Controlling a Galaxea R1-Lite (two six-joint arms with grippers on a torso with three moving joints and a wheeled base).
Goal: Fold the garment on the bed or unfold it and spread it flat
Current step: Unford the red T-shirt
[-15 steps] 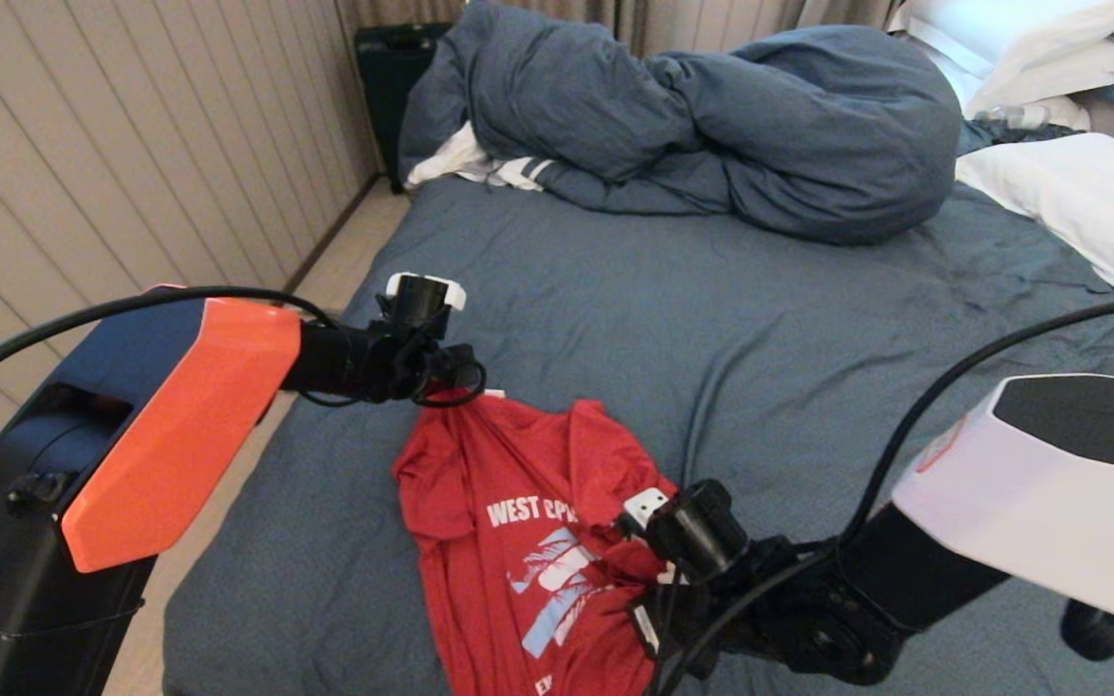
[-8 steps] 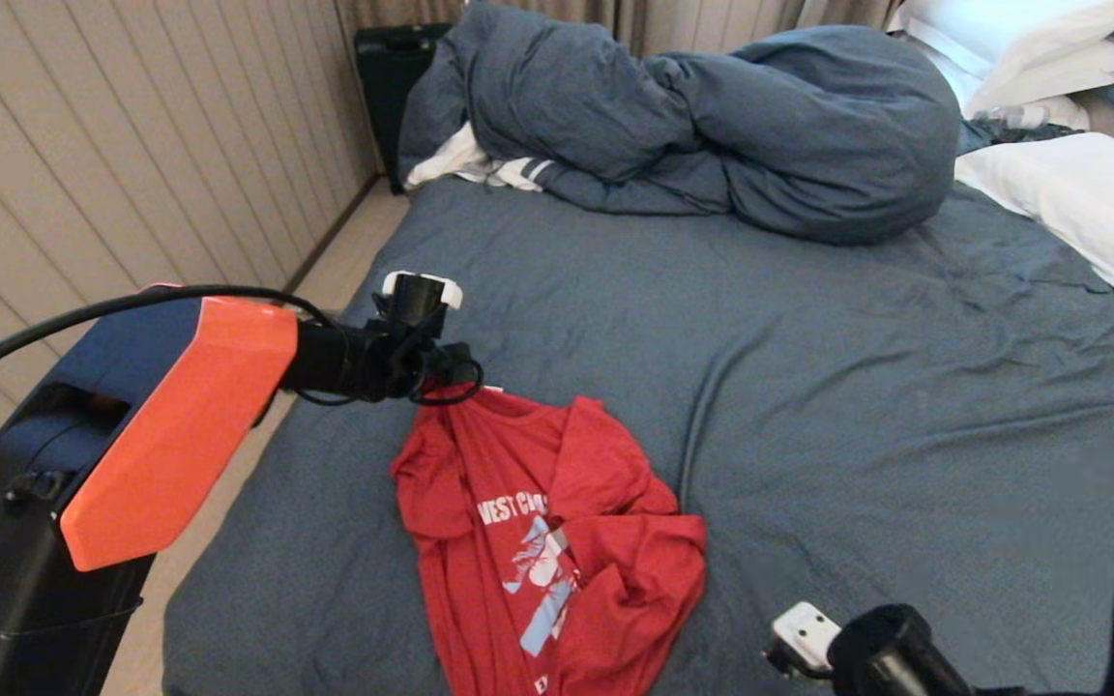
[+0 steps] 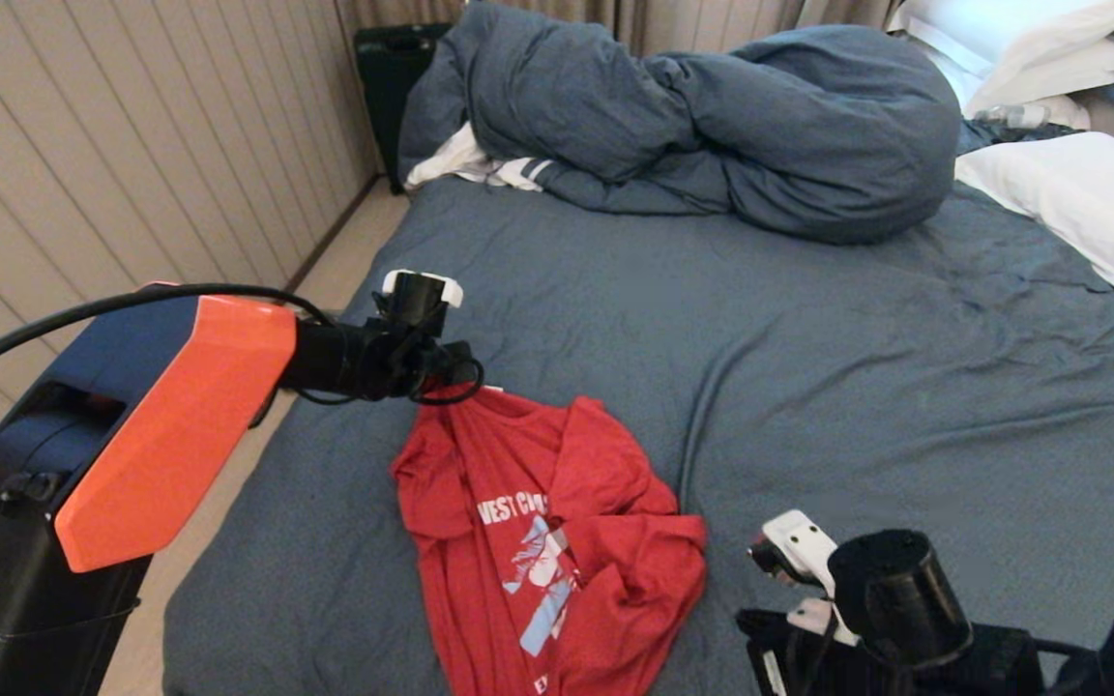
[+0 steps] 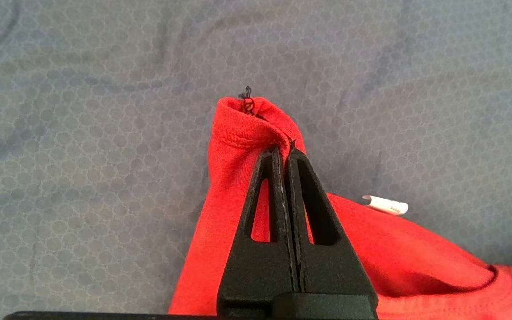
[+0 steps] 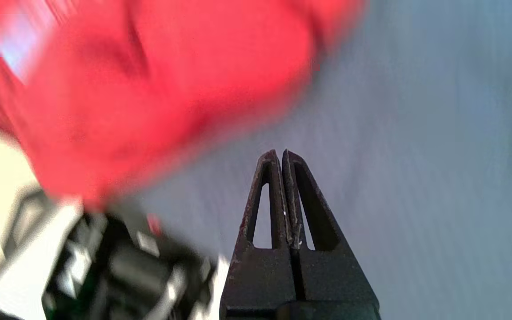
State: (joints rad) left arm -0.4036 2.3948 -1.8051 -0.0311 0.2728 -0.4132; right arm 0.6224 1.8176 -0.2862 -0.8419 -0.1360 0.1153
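While left hand (image 4: 285, 151) pinches garment (image 3: 538, 541) far corner, right hand (image 5: 285, 155) closed empty, nearer crumpled near-right side; long axis near-far on bed (image 3: 905, 387).

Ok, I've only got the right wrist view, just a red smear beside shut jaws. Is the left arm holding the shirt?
Observer: Yes. In the left wrist view the left gripper is shut on a hemmed edge of the garment.
Operator: Which side of the shirt faces up?
Observer: The printed side, in the head view. It lies crumpled on the bed, with its right part bunched over itself.
Operator: And where is my arm relative to it?
Observer: In the head view the right arm is to the right of the shirt and apart from it, over bare sheet. The right gripper holds nothing.
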